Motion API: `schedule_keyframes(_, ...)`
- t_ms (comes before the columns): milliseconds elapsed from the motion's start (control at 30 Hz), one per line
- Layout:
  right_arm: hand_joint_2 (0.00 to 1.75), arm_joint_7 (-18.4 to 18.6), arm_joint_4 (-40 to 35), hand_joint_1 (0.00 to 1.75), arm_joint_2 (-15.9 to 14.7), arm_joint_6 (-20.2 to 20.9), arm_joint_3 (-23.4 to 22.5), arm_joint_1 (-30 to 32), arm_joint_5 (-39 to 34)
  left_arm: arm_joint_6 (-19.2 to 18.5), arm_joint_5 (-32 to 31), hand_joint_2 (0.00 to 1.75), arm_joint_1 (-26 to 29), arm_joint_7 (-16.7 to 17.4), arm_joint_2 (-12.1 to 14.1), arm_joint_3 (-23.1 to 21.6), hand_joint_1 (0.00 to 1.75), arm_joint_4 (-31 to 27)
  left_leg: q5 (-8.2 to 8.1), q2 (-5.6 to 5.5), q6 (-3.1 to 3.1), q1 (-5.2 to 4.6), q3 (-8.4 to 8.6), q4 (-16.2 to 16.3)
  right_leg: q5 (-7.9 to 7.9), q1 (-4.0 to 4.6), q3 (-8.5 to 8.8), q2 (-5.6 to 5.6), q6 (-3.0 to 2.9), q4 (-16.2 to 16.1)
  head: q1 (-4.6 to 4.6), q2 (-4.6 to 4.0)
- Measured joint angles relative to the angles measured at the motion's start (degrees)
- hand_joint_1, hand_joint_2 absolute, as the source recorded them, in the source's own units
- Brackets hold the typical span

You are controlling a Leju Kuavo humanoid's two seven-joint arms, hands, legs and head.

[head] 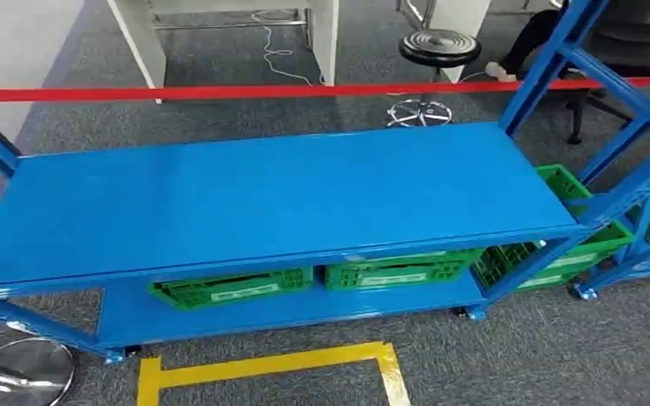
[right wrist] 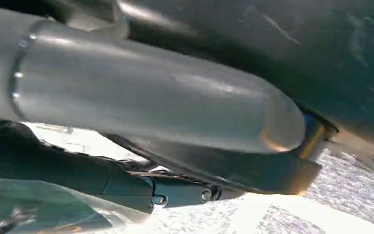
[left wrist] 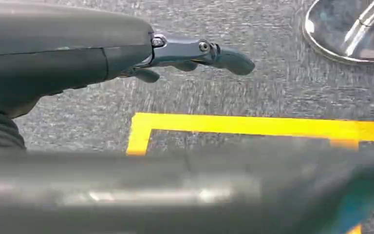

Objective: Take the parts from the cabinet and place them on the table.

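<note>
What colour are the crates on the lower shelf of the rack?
Green, with pale labels on their fronts; the crates show best in the head view.

Legible text: none. White label strips are fixed to the front walls of the green crates (head: 235, 288) on the lower shelf (head: 245, 315) of the blue rack, at about 6 o'clock in the head view; their print is too small and blurred to read.

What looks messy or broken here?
Nothing stands out. The green crates sit in a row on the lower shelf of the blue rack, the yellow floor tape lies flat, and nothing looks spilled or damaged.
</note>
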Motion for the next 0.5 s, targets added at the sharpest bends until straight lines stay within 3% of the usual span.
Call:
schedule_keyframes(67,1.75,-1.2,0.0,0.0,0.1,-0.7,-0.9,-0.2,-1.9,-0.2,0.1,1.75,0.1,0.4,-0.2,0.3,0.0,0.0,-0.29,0.02,0.43,-0.32,0.09,0.0,-3.27,0.02,-4.71,0.08,0.05,8.6,0.06,0.0)
schedule_keyframes(100,1.75,-1.9,0.0,0.0,0.1,-1.0,-1.1,-0.2,-2.1,-0.4,0.1,1.75,0.1,0.7,-0.2,0.3,0.0,0.0,-0.35,-0.01,0.5,-0.43,0.19,0.0,-2.99,0.03,-5.73,0.14,0.07,10.1,0.09,0.0)
schedule_keyframes(133,1.75,-2.0,0.0,0.0,0.1,-1.6,-1.3,-0.1,-2.6,-0.4,0.1,1.75,0.1,1.2,-0.1,0.3,0.0,0.0,-0.47,-0.05,0.53,-0.48,0.42,0.0,-1.08,0.03,-5.31,0.15,-0.05,8.7,0.13,0.0)
schedule_keyframes(167,1.75,-1.9,0.0,0.0,0.1,-2.1,-1.3,0.1,-3.4,-0.4,0.6,1.75,0.0,1.8,0.0,0.0,0.0,0.0,-0.6,-0.24,0.48,-0.51,0.7,0.0,1.7,0.02,-3.81,0.14,-0.24,5.1,0.11,0.0)
schedule_keyframes(233,1.75,-1.7,0.0,0.0,0.1,-2.6,-1.2,0.7,-5.1,-0.8,1.8,1.75,0.0,2.5,0.2,-0.9,0.0,-0.4,-0.98,-0.55,0.11,-0.53,1.33,0.0,7.28,0.02,0.23,0.16,-0.69,-4.7,0.11,0.0)
schedule_keyframes(267,1.75,-1.7,0.0,0.0,0.1,-2.9,-1.2,0.8,-6.3,-1.1,2.8,0.0,0.0,3.0,0.5,-1.8,0.0,-0.7,-1.14,-0.55,-0.22,-0.79,1.36,0.1,6.43,0.17,0.85,0.36,-0.92,-6.1,0.06,0.0)
schedule_keyframes(300,1.75,-1.8,0.1,0.0,0.0,-2.9,-1.2,0.9,-6.8,-1.3,3.1,0.0,-0.2,3.1,0.6,-2.0,0.0,-0.8,-1.3,-0.57,-0.53,-0.89,1.05,0.5,6.24,0.23,1.04,0.44,-1.16,-7.2,0.06,0.0)
schedule_keyframes(333,0.0,-2.0,0.1,0.0,0.0,-2.9,-0.9,1.0,-7.9,-1.7,4.2,0.0,-0.2,3.4,0.8,-2.8,0.0,-1.0,-1.03,-0.5,-0.9,-0.79,0.93,0.3,6.42,0.34,1.27,0.52,-1.4,-6.9,-0.09,0.0)
schedule_keyframes(400,0.0,-2.3,0.1,0.0,-0.1,-3.1,0.1,1.3,-11.0,-2.7,6.7,0.0,0.0,4.1,1.3,-4.7,0.0,-1.3,-0.86,-0.49,-1.31,-0.76,1.08,0.3,6.69,0.3,1.43,0.54,-2.03,-7.0,-0.07,0.0)
schedule_keyframes(467,0.0,-2.6,-0.2,0.0,-0.2,-3.2,1.3,1.7,-14.1,-3.8,9.5,0.0,0.6,4.7,1.9,-7.0,0.0,-1.6,-2.95,-0.37,-2.05,-0.74,0.23,2.7,6.91,-0.17,2.16,0.1,-2.53,-7.7,-0.53,0.0)
schedule_keyframes(500,1.75,-2.6,-0.4,0.0,-0.2,-3.2,1.9,1.9,-15.3,-4.3,10.6,0.0,1.0,5.2,2.2,-8.1,0.0,-1.6,-4.91,-0.37,-2.34,-0.58,-1.46,6.4,6.85,-0.2,2.23,-0.08,-2.65,-7.7,-0.61,0.0)
